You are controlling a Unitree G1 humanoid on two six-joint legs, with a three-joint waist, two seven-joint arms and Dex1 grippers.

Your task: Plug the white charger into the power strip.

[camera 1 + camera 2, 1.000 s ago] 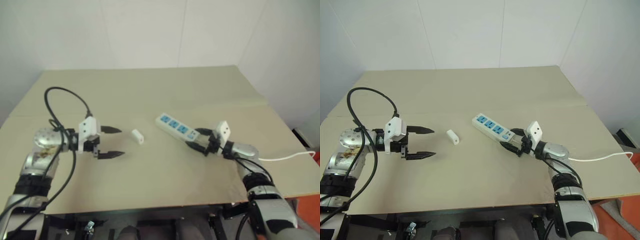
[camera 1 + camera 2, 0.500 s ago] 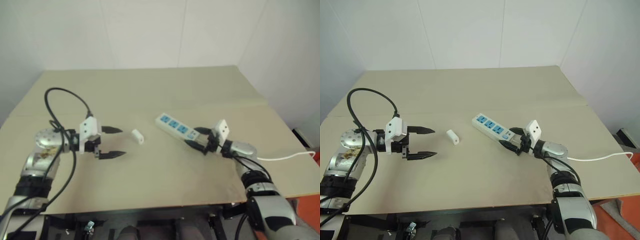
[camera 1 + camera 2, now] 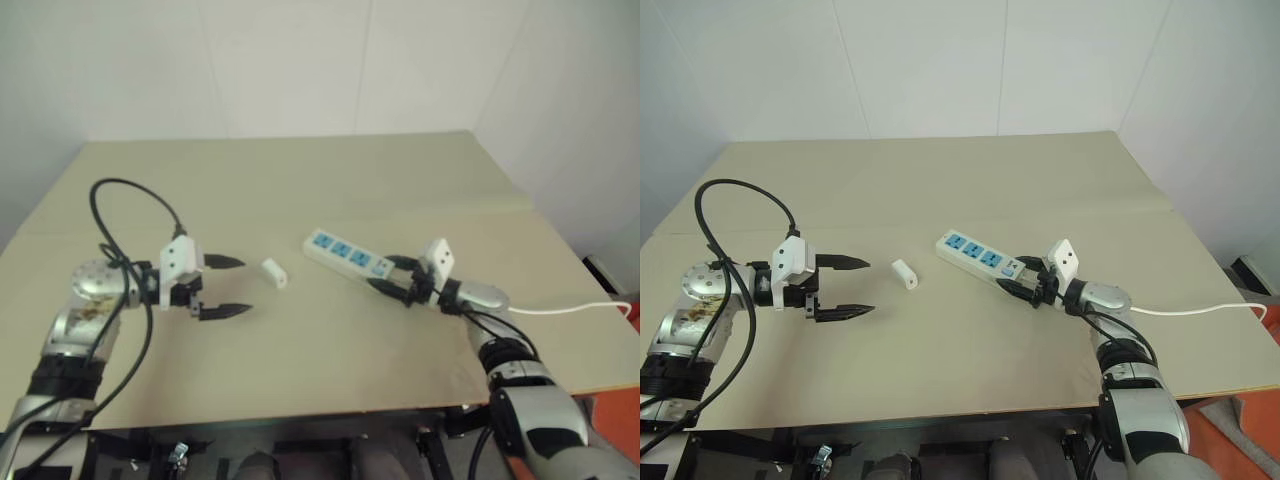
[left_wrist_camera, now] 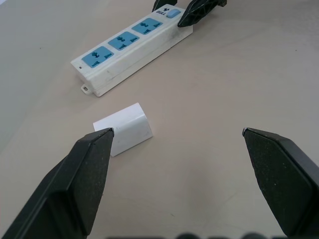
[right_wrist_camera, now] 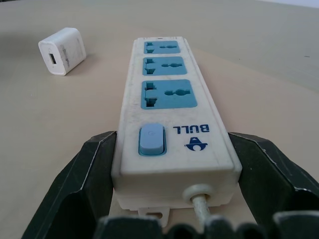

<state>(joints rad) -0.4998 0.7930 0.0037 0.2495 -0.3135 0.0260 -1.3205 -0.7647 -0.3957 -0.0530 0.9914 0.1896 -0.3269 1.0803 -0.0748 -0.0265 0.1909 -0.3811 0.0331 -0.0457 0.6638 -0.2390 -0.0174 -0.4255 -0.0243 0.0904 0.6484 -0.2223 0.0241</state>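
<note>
The white charger (image 3: 904,273) lies flat on the tan table (image 3: 940,180), just left of the middle. My left gripper (image 3: 870,287) hovers open a little to the charger's left, pointing toward it; in the left wrist view the charger (image 4: 124,128) sits just ahead of one fingertip (image 4: 94,149). The power strip (image 3: 975,257), white with three blue sockets, lies at an angle right of the charger. My right gripper (image 3: 1012,275) is shut on its switch end, a finger pressed against each long side (image 5: 99,164).
The strip's thin white cord (image 3: 1200,310) runs right along the table toward its right edge. A black cable (image 3: 730,200) loops above my left arm. A white wall stands behind the table.
My right gripper's fingers have closed against the strip's switch end, and the strip has slid slightly left toward the charger. The left gripper and the charger have not moved.
</note>
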